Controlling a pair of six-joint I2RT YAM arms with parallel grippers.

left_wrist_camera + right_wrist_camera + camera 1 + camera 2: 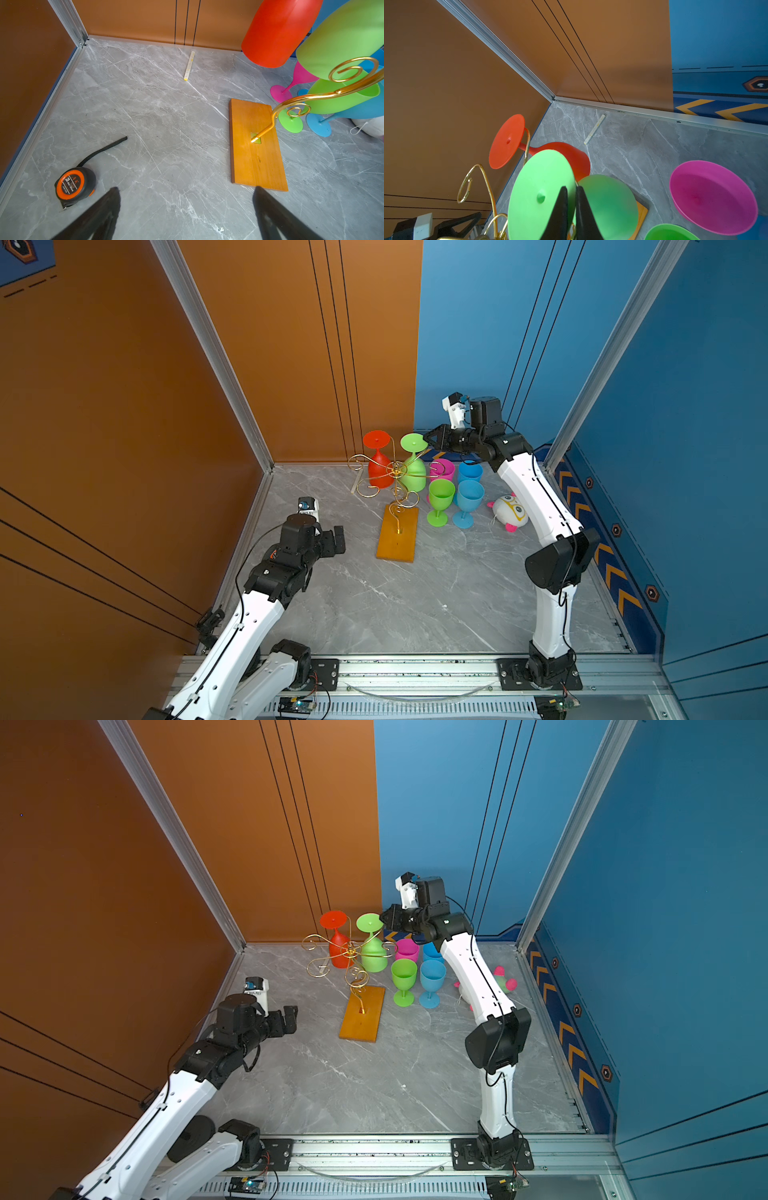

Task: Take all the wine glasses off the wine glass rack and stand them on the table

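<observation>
**Worktop** (pixel 415 605): grey marble-look slab, smooth, matte. Carries all below.

**Wine glass rack** (pixel 397 468): thin gold wire, curled scroll arms off a central stem. Base (pixel 397 537) is flat, rect., orange-brown wood.

**Green wine glass** (pixel 413 472): opaque matte plastic, hung inverted on a rack arm, right-arm side of stem. Long axis approx. upright, foot disc (pixel 542 197) on top, bowl below. Judged the task item.

**Red wine glass** (pixel 379 472): same make, hung inverted on the rack, just beside green.

**Standing glasses**: pink glass (pixel 442 468), green standing glass (pixel 441 493), blue glasses (pixel 469 497). All upright on the worktop beside the rack, right-arm side.

**Plush toy** (pixel 509 512): white, soft, beyond those glasses from the rack.

**Right claw** (pixel 571 188): level w/ rack top, pressed nearly together, apparently pinching the green foot disc's rim from the side away from the stem. Nearer arm by far. Next move prob. needs foot drawn outward along the wire.

**Left claw** (pixel 186 189): spread wide, empty, near the rack base, well apart from the hung glasses.

**Tape measure** (pixel 74 184): orange/black, left-arm side of rack.

**Pale stick** (pixel 189 65): slim, beyond rack.
</observation>
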